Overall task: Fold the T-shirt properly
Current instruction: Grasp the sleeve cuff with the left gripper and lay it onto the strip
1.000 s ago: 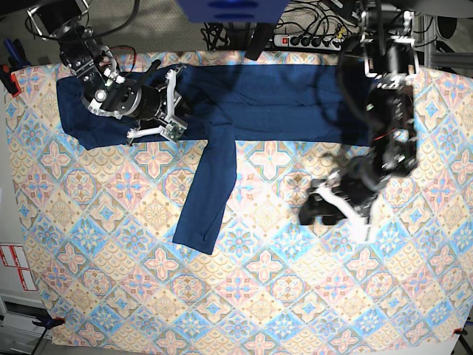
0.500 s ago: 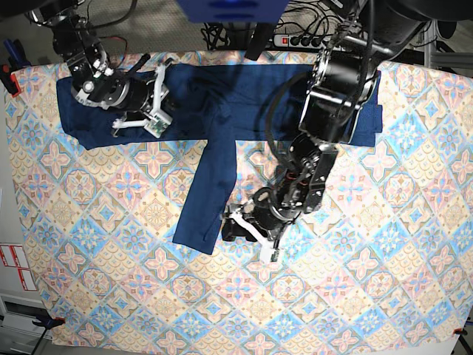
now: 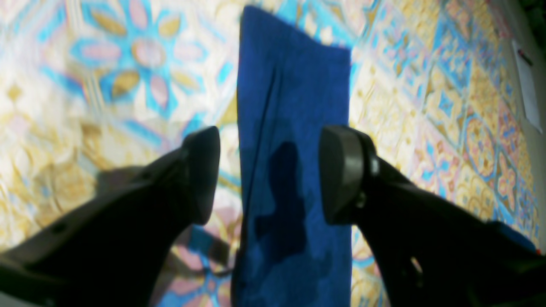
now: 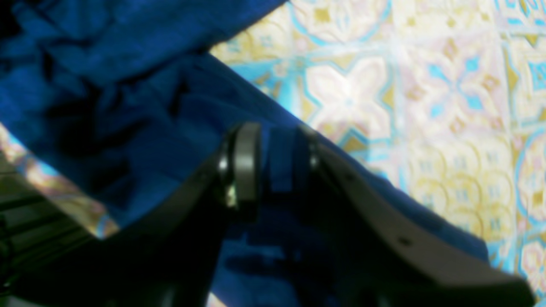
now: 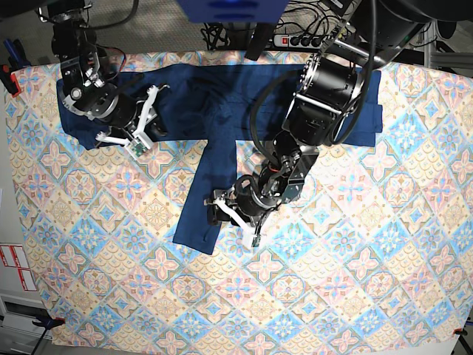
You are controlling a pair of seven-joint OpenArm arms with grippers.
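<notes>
Both wrist views blurred: left gripper point(image 3: 268, 175) fingers soft-edged, arm cut by bottom edge; T-shirt point(image 3: 294, 170) sleeve runs off the bottom. Right gripper point(image 4: 273, 162) pads half lost in dark fabric, so contact is unclear. In base view, left arm point(image 5: 325, 96) hides mid-shirt.

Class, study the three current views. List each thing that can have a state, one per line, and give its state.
T-shirt: spread flat along the far edge of the patterned cloth, unfolded.
Sleeve: stretched out toward the near side, lying flat.
Left hand: open, jaws straddling the sleeve near its cuff, not gripping.
Right hand: part open above the T-shirt fabric, holding nothing.
</notes>
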